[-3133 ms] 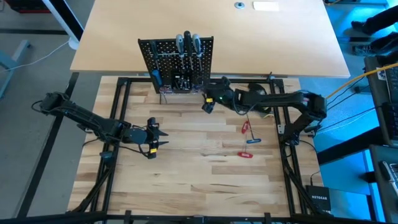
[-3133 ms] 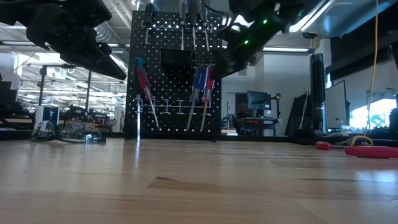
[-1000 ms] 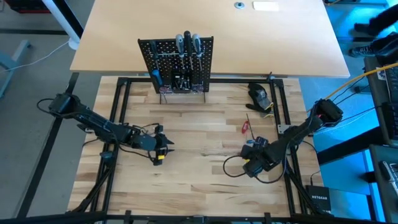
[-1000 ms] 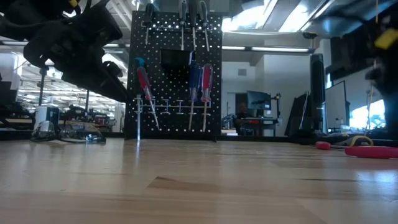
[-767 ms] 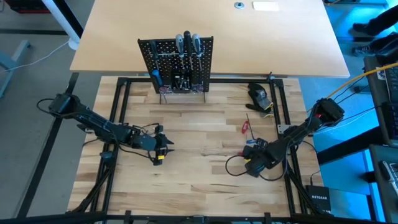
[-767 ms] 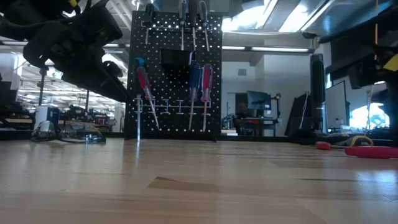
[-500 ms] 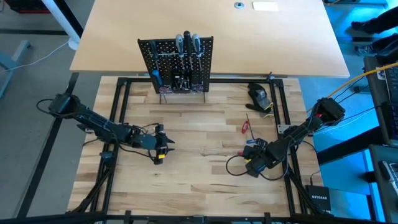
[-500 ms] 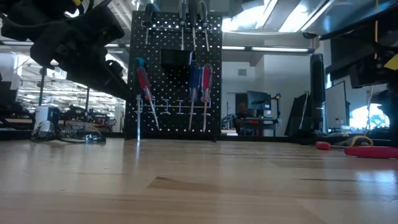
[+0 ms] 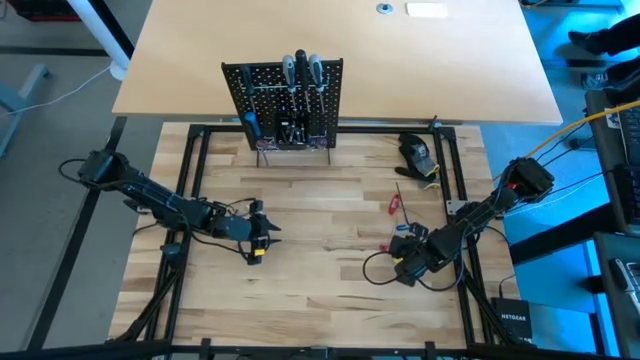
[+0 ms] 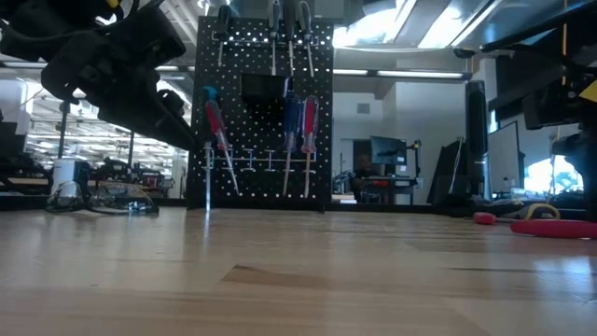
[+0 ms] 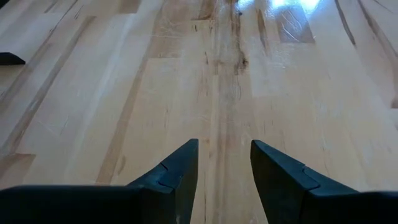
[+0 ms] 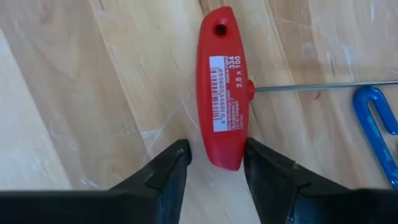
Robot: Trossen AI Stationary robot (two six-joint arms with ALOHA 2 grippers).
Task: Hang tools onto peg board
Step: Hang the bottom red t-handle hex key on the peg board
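Two hands | right hand (image 12: 214, 163) straddling red T-handle key (image 12: 223, 87), unclenched | left hand (image 11: 224, 163) released

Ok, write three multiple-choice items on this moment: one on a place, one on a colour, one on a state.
1. Where does the peg board stand?
A. at the table's far edge, upright
B. flat under the left arm
C. beside the right arm's base

2. What colour is the T-handle tool at the right end effector?
A. black
B. red
C. silver

3. What is between the left end effector's fingers?
A. a blue screwdriver
B. a key
C. nothing

Key: 1 A, the high view shows it standing at the far edge. 2 B, the right wrist view shows a red handle. 3 C, only bare wood shows between the fingers.
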